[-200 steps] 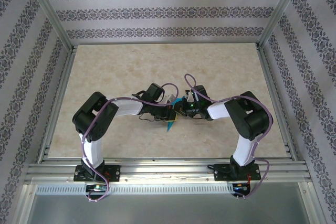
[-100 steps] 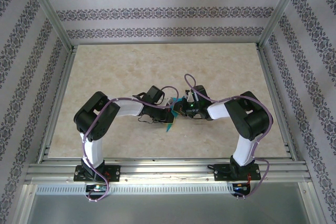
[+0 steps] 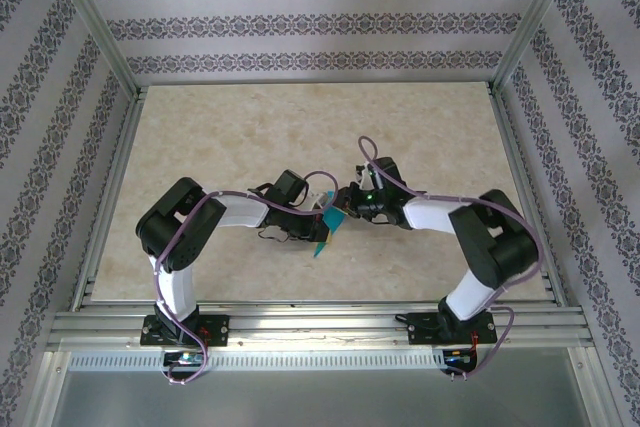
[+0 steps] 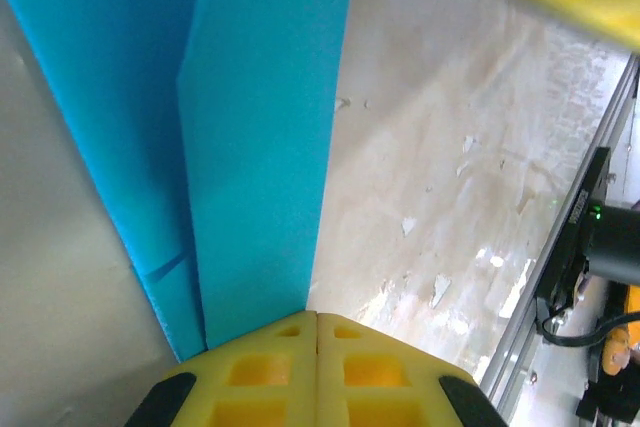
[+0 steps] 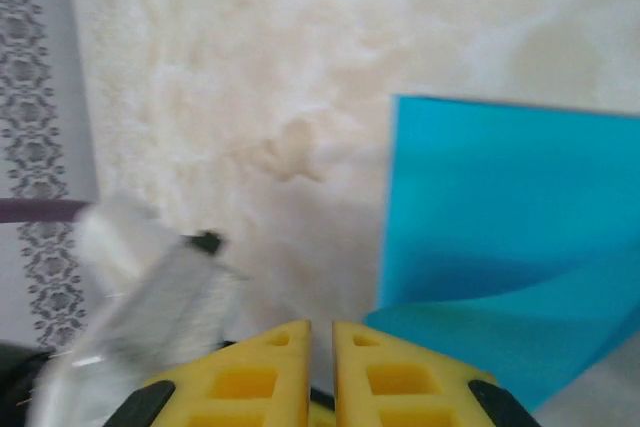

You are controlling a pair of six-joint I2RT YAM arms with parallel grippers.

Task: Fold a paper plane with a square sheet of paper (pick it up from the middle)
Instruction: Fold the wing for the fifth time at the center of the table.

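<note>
from the overhead camera i saw both arms meeting just below the middle of the frame, over the marbled table (image 3: 220, 137). the left gripper (image 3: 312, 223) reached in from the left and the right gripper (image 3: 347, 213) from the right, near each other. the folded blue paper (image 3: 322, 243) sat between them, its narrow end pointing toward the bottom of the picture.

in the left wrist camera the yellow fingers (image 4: 250, 377) were pressed tight together at the bottom edge, pinching the paper. it ran up from them toward the top left in two overlapping layers.

in the right wrist camera the yellow fingers (image 5: 240, 377) stood a sliver apart with nothing between them. the paper lay just to their right, its lower edge curled beside the right-hand finger; whether it touched, i could not tell.
</note>
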